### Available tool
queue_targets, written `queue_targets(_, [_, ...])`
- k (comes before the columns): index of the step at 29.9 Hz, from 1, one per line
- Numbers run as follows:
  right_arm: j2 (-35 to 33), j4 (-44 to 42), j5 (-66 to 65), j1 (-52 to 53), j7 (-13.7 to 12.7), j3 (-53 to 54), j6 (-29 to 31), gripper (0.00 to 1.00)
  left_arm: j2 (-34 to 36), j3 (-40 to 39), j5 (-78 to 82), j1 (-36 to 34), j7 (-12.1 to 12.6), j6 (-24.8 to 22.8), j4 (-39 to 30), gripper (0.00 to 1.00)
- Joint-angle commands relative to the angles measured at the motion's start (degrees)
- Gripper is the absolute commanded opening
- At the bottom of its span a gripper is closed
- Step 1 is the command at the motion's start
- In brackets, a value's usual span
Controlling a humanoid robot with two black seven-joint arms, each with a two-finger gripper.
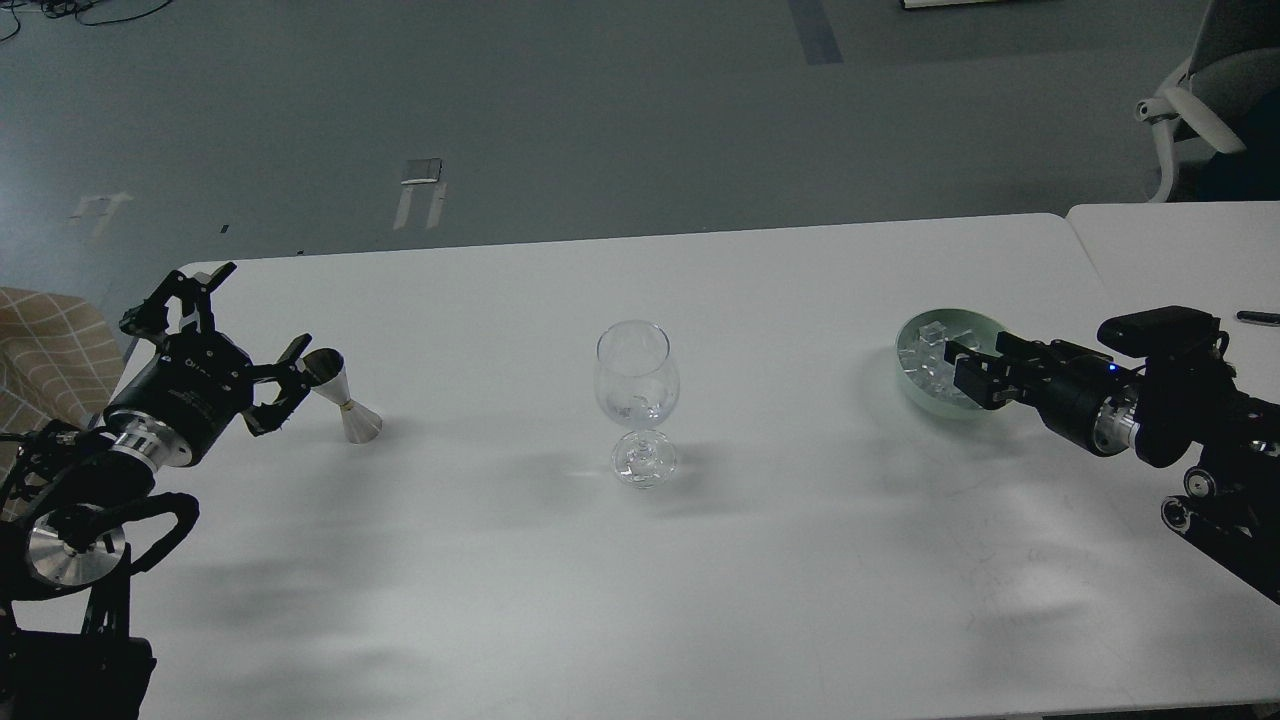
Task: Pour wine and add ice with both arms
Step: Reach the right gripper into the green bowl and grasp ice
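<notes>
A clear stemmed wine glass (pixel 637 385) stands upright at the table's middle, with a small glint at the bottom of its bowl. Left of it a silver jigger (pixel 340 395) stands on the table. My left gripper (pixel 262 368) is open, its fingertips (pixel 295 352) right beside the jigger's upper cup. Wine itself is not visible. At the right, a pale green bowl (pixel 980 322) holds several clear ice cubes (pixel 925 352). My right gripper (pixel 965 368) reaches into that bowl among the ice; its dark fingers cannot be told apart.
The white table (pixel 640 580) has a second table (pixel 1170 240) butted against its right end. A chair (pixel 1200 100) stands beyond the far right corner. A tan checked cloth (pixel 50 350) shows at the left edge.
</notes>
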Motion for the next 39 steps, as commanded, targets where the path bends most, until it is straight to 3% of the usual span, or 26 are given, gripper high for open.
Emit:
queue_targets(1, [0.1, -0.4, 0.0, 0.7, -0.1, -0.9, 0.0, 0.62, -0.1, 0.0, 0.0, 0.1, 0.0, 0.0, -0.1, 0.96])
queue_targets(20, [2.1, -1.6, 0.2, 1.0, -1.9, -1.4, 0.3, 0.59, -0.4, 0.0, 0.0, 0.0, 0.0, 0.1, -0.9, 0.96])
queue_targets(28, [2.1, -1.5, 0.4, 1.4, -3.3, -1.4, 1.9, 0.46, -0.4, 0.0, 0.0, 0.0, 0.0, 0.2, -1.3, 0.96])
queue_targets(34, [2.1, -1.5, 0.4, 1.4, -3.4, -1.4, 2.0, 0.45, -0.4, 0.0, 0.0, 0.0, 0.0, 0.3, -1.3, 0.96])
queue_targets(39, [2.1, -1.2, 0.6, 1.4, -3.4, -1.3, 2.1, 0.36, -0.4, 0.0, 0.0, 0.0, 0.0, 0.3, -1.2, 0.96])
